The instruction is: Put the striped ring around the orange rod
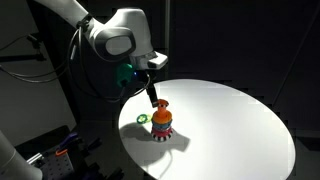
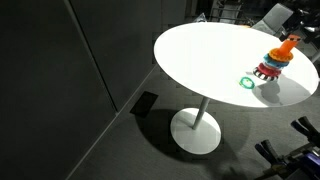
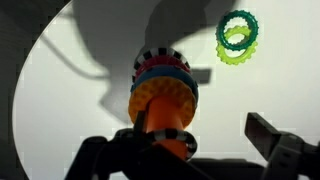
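The orange rod (image 3: 163, 108) rises from a stack of coloured rings (image 3: 163, 72) on a white round table (image 1: 230, 120). In the wrist view the striped ring (image 3: 172, 137) encircles the rod near its top, close to my left finger; whether they touch I cannot tell. My gripper (image 3: 200, 131) hangs directly above the rod, open, with its right finger (image 3: 262, 130) well clear of the rod. Both exterior views show the rod (image 1: 160, 105) (image 2: 287, 47) on the stack, with the gripper (image 1: 155, 96) just over it in the first.
Two ridged green rings lie flat on the table beside the stack. The stack stands near the table's edge (image 2: 300, 95). Dark surroundings and cables lie beyond the table.
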Motion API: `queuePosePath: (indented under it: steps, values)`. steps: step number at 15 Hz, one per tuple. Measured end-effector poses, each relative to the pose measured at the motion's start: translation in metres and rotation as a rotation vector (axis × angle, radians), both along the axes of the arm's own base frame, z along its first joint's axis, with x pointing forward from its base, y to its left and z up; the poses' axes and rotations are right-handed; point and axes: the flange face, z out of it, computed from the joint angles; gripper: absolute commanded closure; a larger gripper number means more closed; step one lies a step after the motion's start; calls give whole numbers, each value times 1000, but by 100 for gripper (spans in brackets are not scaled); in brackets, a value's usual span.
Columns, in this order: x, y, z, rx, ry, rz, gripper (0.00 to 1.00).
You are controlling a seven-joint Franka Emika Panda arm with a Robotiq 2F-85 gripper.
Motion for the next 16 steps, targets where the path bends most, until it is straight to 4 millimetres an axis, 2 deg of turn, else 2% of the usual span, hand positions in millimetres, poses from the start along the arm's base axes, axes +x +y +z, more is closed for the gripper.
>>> queuePosePath:
  steps: [11,16]
  values:
    - [8,-3,13,-7,-30,-2,0]
    - [12,-1,10,-8,-28,3,0]
